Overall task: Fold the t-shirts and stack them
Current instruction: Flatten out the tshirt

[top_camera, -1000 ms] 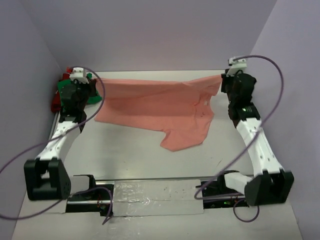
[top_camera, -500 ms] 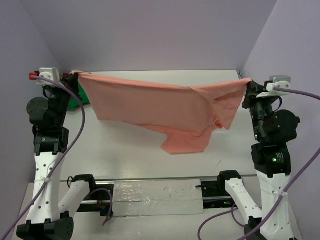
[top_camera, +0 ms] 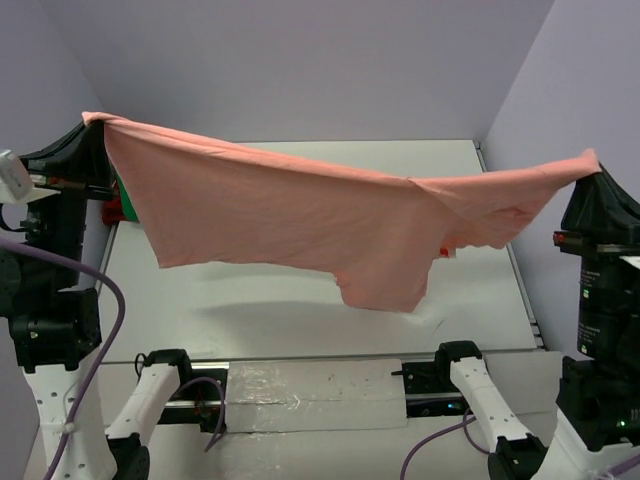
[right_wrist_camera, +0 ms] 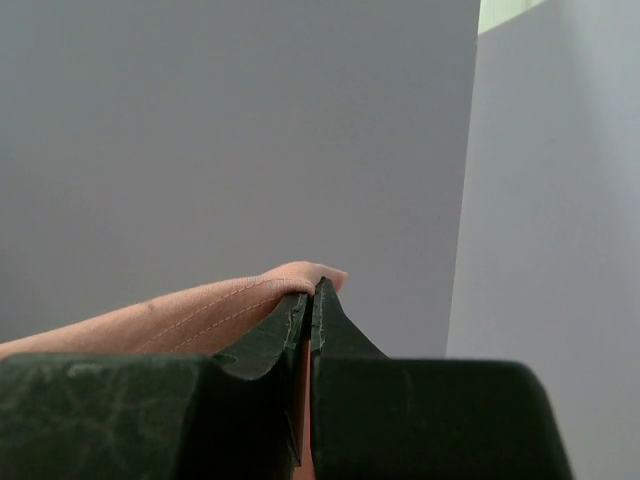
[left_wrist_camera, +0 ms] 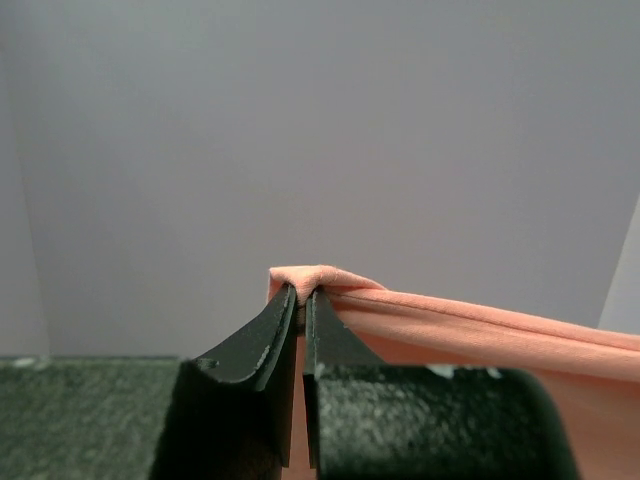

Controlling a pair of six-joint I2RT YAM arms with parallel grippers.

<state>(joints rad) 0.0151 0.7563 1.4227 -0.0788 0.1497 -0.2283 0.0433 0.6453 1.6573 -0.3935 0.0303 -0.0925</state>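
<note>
The salmon-pink t-shirt hung plain and spread wide above the table, its long axis running side to side. The left gripper pinched one top corner and the right gripper pinched the other, with the cloth sagging between and below them.

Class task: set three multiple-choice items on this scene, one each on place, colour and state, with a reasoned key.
1. Where is the large t-shirt? A folded in a pile; B stretched between the left end effector and the right end effector; C draped over one arm.
2. Its colour? A blue; B yellow; C salmon-pink.
3. The left end effector is: A wide open; B shut on the t-shirt; C shut on nothing.
Key: 1 B, it hangs between both end effectors. 2 C, every view shows that colour. 3 B, cloth sits pinched in its closed grip.
</note>
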